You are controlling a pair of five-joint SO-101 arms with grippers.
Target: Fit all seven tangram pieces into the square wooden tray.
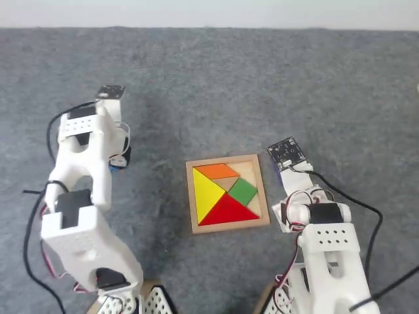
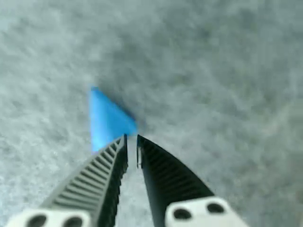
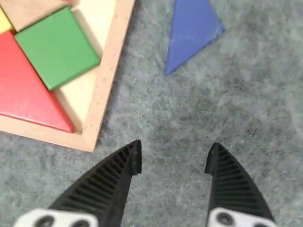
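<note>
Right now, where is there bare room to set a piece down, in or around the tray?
Free: bare floor in the tray between the green square and the rim nearest the right gripper; open carpet beyond the tray's far side. Crowded: carpet by that rim, holding the dark blue triangle.

Bare carpet [image 3: 156, 109] lies open between the rim of the tray [image 3: 106, 80] and the dark blue triangle [image 3: 191, 28] — the right gripper [image 3: 175, 151] hangs spread short of it.

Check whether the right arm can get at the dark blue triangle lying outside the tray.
Probably yes. The dark blue triangle lies flat on the carpet ahead of the open right gripper, apart from the tray, with nothing between gripper and piece.
</note>
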